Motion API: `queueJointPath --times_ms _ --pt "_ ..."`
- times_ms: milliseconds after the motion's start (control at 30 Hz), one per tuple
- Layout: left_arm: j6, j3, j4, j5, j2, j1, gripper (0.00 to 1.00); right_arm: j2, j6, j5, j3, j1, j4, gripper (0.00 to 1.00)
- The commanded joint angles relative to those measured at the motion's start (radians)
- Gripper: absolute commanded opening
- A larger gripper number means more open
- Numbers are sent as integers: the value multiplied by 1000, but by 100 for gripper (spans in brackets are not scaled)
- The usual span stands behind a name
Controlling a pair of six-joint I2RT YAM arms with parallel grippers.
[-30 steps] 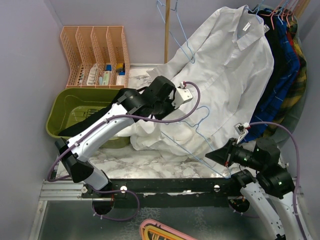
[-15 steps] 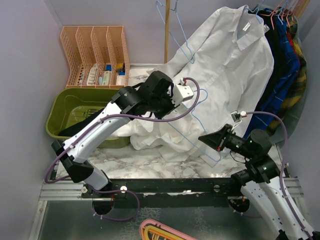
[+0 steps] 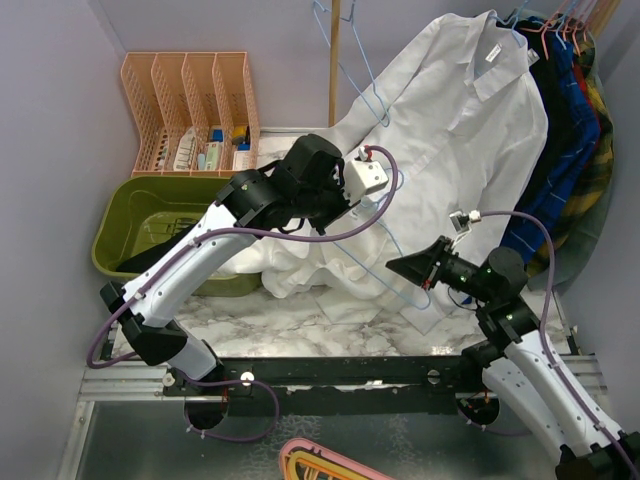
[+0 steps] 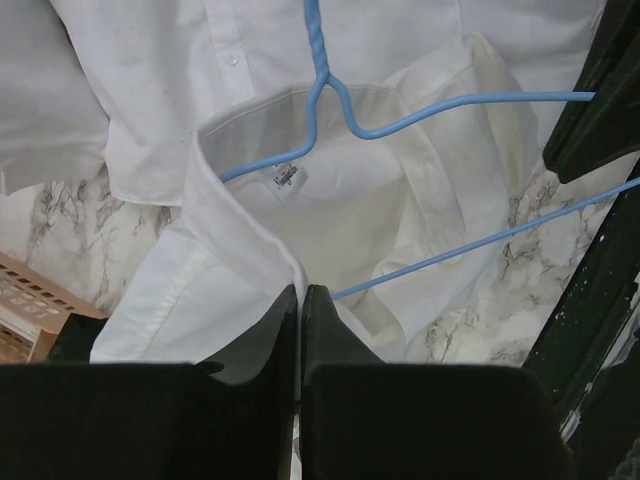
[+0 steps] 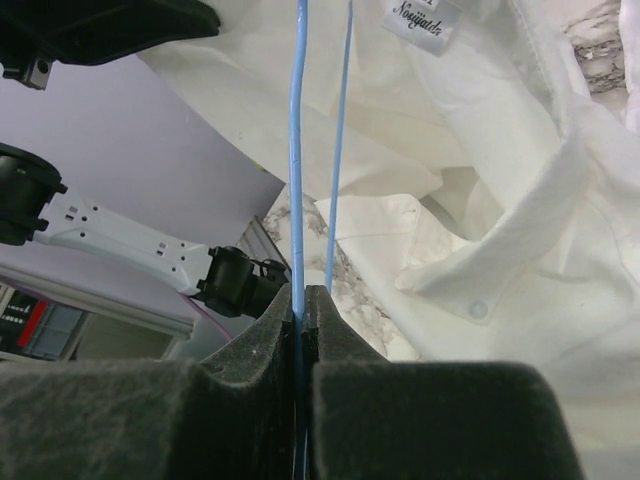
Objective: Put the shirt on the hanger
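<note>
The white shirt [image 3: 325,275] lies bunched on the marble table, and its collar [image 4: 245,215] is lifted open. My left gripper [image 3: 352,212] is shut on the collar's front edge [image 4: 300,290]. The light-blue wire hanger [image 3: 392,262] hangs in front of it, with its hook neck and one shoulder inside the collar opening [image 4: 330,95]. My right gripper [image 3: 395,267] is shut on the hanger's wire [image 5: 297,150], which runs up from between the jaws [image 5: 303,292]. The rest of the hanger is in view outside the shirt.
A white coat [image 3: 470,120] and dark and plaid clothes [image 3: 565,150] hang at the back right. Spare blue hangers [image 3: 350,60] hang by a wooden pole [image 3: 333,70]. A peach organizer [image 3: 195,110] and a green tub [image 3: 150,225] stand at the left.
My right gripper has moved left and farther back with the hanger, toward the shirt's collar. My left gripper has risen a little and shifted right, still holding the collar.
</note>
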Motion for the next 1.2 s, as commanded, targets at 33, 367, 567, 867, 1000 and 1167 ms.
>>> queueJointPath --times_ms 33,367,567,867,1000,1167 --pt "-1 31 1 64 -10 -1 0 111 16 -9 -6 11 195 1" --pt "4 38 -15 83 13 -1 0 283 -55 89 45 128 253 1" --pt "150 -70 -146 299 -3 -2 63 363 -92 117 56 129 296 1" --pt "499 -287 -350 606 -33 0 71 433 -88 206 -55 129 452 1" --pt "467 -260 -156 659 -96 146 72 461 -90 193 -75 129 484 1" --pt "502 -55 -157 897 47 399 74 462 -123 206 -111 130 512 1"
